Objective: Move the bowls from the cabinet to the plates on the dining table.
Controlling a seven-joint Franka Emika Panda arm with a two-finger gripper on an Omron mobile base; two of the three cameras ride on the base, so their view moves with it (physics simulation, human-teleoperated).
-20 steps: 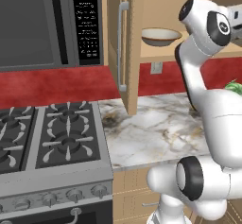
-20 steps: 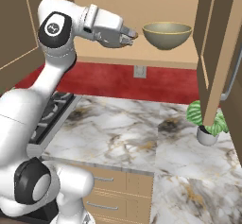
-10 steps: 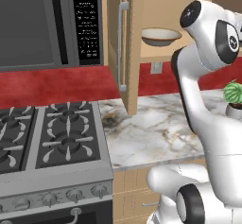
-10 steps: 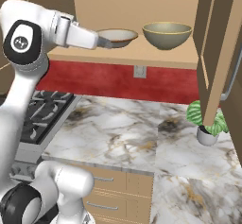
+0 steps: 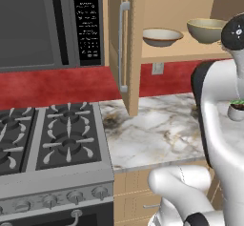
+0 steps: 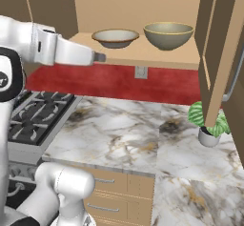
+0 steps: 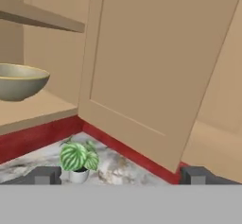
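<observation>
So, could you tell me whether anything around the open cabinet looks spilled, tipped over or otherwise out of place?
Nothing stands out. The shallow bowl and the deeper bowl sit upright, side by side on the cabinet shelf. The potted plant stands upright on the marble counter, with no spills. The open gripper is empty.

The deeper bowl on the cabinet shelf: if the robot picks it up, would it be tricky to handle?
Probably a bit. The deeper bowl looks like glazed, rigid ceramic, so likely smooth, slippery and breakable if dropped. Its curved sides narrow toward the base, so a push might rock it. It sits near the shelf edge.
</observation>
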